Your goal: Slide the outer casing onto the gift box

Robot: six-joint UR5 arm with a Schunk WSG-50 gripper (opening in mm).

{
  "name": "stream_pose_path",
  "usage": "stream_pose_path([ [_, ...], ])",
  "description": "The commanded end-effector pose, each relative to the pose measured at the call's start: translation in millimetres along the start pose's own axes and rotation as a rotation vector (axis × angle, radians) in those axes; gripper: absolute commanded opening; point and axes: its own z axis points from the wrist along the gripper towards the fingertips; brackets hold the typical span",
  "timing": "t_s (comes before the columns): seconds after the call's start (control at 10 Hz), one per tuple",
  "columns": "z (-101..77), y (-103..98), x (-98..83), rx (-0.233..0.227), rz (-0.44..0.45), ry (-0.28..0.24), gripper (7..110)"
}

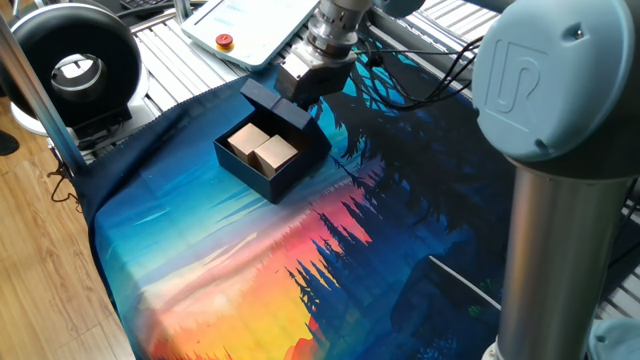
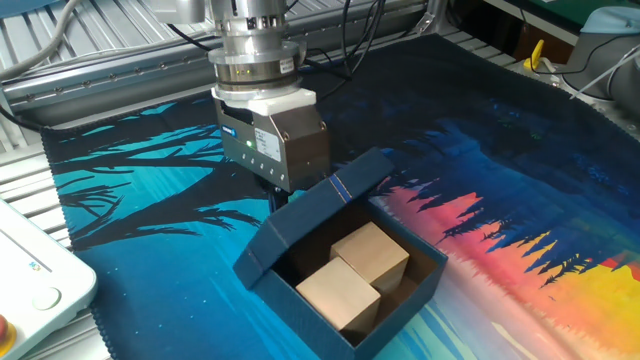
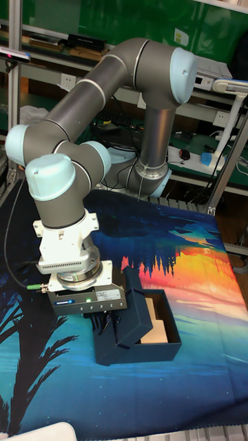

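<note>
The outer casing (image 2: 315, 210) is a navy cover, tilted over the back edge of the gift box (image 2: 400, 305), with a thin ribbon line across its top. The gift box is an open navy tray holding two tan kraft blocks (image 2: 355, 275). My gripper (image 2: 278, 198) stands just behind the casing, shut and pressing against its rear side, its fingertips mostly hidden by the cover. In one fixed view the casing (image 1: 275, 105) leans on the tray (image 1: 255, 178) below the gripper (image 1: 300, 95). In the tall view the gripper (image 3: 105, 322) meets the casing (image 3: 134, 310) left of the tray (image 3: 138, 353).
A printed sunset cloth (image 1: 250, 260) covers the table. A white pendant with a red button (image 1: 225, 41) lies at the back edge, and a black round device (image 1: 75, 65) stands at the left. Cables (image 1: 420, 80) trail behind the arm.
</note>
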Motion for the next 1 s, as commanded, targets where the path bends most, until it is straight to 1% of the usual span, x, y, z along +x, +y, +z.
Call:
stream_pose_path([
  [0.0,-9.0,13,-3.8,-0.031,0.021,-0.003,7],
  [0.3,-11.0,26,-5.3,-0.057,0.046,0.003,7],
  [0.7,-12.0,36,-8.4,-0.052,0.065,0.007,7],
  [0.9,-11.6,41,-9.3,-0.063,0.08,0.007,7],
])
